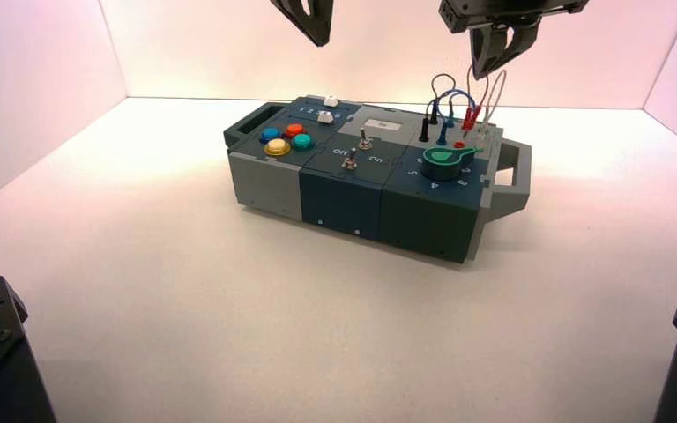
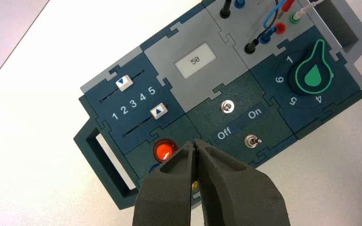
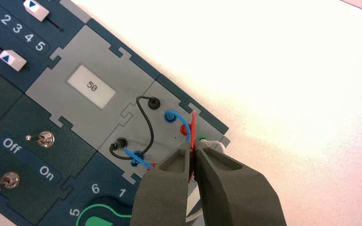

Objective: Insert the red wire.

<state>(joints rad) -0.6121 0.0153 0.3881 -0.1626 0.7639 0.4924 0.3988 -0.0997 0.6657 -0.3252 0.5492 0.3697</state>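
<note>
The red wire [image 3: 193,123] runs as a thin red strand between the fingers of my right gripper [image 3: 193,148], which is shut on it just above the grey socket panel [image 3: 169,101]. A red socket [image 3: 185,130] lies right beside the strand. In the high view the right gripper [image 1: 486,70] hangs over the box's right end, and the wire's red plug [image 1: 469,117] stands tilted over the sockets below it. My left gripper [image 2: 195,144] is shut and empty, high above the button end of the box; it also shows in the high view [image 1: 315,25].
Black [image 3: 147,123], blue [image 3: 139,159] and white [image 3: 213,142] wires crowd the same socket panel. A green knob [image 1: 445,159] sits in front of it. Two toggle switches [image 2: 226,107] marked Off and On, a display [image 2: 196,60] reading 50, two sliders and coloured buttons [image 1: 286,140] fill the rest.
</note>
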